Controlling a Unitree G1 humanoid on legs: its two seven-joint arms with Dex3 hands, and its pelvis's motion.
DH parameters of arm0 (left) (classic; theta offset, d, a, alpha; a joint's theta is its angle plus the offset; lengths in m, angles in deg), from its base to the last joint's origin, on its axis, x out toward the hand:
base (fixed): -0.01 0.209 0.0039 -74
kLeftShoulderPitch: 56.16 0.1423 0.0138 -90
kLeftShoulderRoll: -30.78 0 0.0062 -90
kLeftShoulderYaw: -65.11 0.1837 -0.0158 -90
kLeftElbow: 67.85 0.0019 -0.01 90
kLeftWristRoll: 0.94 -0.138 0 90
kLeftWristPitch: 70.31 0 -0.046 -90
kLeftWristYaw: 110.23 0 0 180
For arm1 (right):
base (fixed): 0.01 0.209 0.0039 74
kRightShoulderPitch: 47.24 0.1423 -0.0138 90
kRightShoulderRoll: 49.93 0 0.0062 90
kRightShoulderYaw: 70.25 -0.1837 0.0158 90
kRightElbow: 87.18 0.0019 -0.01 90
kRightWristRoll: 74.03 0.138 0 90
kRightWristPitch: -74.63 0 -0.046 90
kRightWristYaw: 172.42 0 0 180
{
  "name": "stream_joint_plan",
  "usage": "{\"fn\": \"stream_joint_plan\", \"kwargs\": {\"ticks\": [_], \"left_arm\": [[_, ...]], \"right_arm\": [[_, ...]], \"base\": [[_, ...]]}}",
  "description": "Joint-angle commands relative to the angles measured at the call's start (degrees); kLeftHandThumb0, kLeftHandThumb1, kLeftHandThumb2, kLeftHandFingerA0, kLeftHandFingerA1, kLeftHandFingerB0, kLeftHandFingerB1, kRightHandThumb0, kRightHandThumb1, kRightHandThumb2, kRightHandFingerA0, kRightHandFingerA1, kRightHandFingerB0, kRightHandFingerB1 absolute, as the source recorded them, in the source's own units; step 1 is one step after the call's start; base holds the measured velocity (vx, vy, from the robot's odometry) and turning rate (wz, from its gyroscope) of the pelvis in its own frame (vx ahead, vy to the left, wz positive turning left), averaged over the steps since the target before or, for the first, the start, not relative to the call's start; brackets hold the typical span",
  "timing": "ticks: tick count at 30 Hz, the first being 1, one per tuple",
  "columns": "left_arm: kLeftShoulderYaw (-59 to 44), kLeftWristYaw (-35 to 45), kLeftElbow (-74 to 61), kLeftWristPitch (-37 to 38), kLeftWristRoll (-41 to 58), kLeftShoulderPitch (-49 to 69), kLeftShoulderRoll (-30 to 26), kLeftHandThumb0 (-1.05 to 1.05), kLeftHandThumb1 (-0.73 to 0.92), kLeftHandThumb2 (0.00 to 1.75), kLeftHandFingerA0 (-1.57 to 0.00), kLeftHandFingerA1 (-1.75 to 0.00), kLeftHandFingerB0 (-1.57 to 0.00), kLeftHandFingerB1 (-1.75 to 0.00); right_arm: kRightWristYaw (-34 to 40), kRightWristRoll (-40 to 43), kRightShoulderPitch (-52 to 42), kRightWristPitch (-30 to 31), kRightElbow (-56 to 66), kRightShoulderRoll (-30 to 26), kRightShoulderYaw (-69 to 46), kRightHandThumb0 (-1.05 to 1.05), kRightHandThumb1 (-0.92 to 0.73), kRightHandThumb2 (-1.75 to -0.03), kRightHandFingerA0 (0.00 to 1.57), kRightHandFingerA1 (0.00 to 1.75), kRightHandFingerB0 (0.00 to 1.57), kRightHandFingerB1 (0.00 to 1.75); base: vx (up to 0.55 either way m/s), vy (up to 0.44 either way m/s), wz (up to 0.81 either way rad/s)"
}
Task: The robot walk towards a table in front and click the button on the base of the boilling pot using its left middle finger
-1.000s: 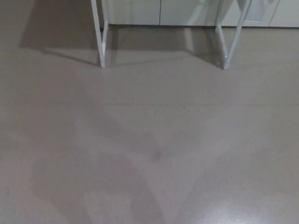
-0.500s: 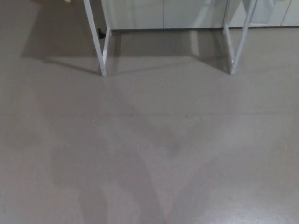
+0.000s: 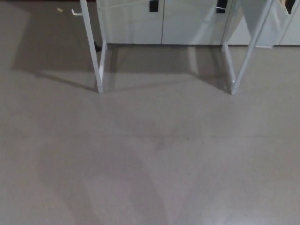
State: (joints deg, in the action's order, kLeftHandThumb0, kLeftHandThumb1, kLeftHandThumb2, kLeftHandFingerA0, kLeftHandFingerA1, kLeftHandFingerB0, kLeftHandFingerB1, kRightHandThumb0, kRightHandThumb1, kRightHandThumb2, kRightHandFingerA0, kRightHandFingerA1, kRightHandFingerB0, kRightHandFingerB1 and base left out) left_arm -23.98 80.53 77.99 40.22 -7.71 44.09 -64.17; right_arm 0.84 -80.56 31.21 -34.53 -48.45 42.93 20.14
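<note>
Head view: grey smooth floor [image 3: 150, 164] fills the frame, with the white metal table legs [image 3: 93, 56] ahead and white cabinet doors [image 3: 136, 23] behind. Neither hand shows, so their state cannot be told; the boiling pot is out of frame. The walking step seems underway; next, close in.

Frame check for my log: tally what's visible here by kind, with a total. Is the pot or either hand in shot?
White table legs: 2
Dark cabinet handles: 2
Small yellow scrap on the floor: 1
Total: 5
No pot, button or robot hand shows.
</note>
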Motion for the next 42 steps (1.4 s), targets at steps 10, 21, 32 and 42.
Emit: {"fn": "stream_joint_plan", "kwargs": {"ticks": [10, 21, 32, 42], "left_arm": [[0.7, -0.8, 0.5, 0.4, -0.8, -1.0, -0.9, -0.53, 0.43, 0.75, -0.59, -0.51, -0.41, -0.46], [1.9, -1.1, 0.9, 0.9, -1.9, -1.9, -1.4, -0.52, 0.44, 0.75, -0.57, -0.51, -0.40, -0.46], [1.8, 0.1, 1.3, 1.8, -1.4, -1.4, -1.6, -0.53, 0.44, 0.76, -0.56, -0.52, -0.39, -0.46], [1.9, -0.8, 1.8, 2.7, -1.9, -1.0, -1.3, -0.54, 0.45, 0.77, -0.57, -0.52, -0.39, -0.46]], "right_arm": [[0.5, -0.4, 0.8, -0.7, -1.2, -0.9, 0.6, -0.26, -0.53, -0.56, 0.62, 0.45, 0.57, 0.46], [0.7, -0.9, 0.7, -1.3, -1.5, -1.4, 1.3, -0.28, -0.54, -0.56, 0.62, 0.45, 0.55, 0.45], [0.9, -1.5, -0.6, -1.0, -0.3, -1.4, 1.7, -0.26, -0.55, -0.56, 0.64, 0.45, 0.54, 0.44], [1.6, -2.3, -0.6, -0.9, -0.6, -1.7, 2.1, -0.36, -0.45, -0.69, 0.61, 0.54, 0.51, 0.53]], "base": [[0.30, -0.099, 0.09], [0.32, 0.106, -0.10], [0.29, -0.050, 0.12], [0.34, -0.098, 0.06]]}}
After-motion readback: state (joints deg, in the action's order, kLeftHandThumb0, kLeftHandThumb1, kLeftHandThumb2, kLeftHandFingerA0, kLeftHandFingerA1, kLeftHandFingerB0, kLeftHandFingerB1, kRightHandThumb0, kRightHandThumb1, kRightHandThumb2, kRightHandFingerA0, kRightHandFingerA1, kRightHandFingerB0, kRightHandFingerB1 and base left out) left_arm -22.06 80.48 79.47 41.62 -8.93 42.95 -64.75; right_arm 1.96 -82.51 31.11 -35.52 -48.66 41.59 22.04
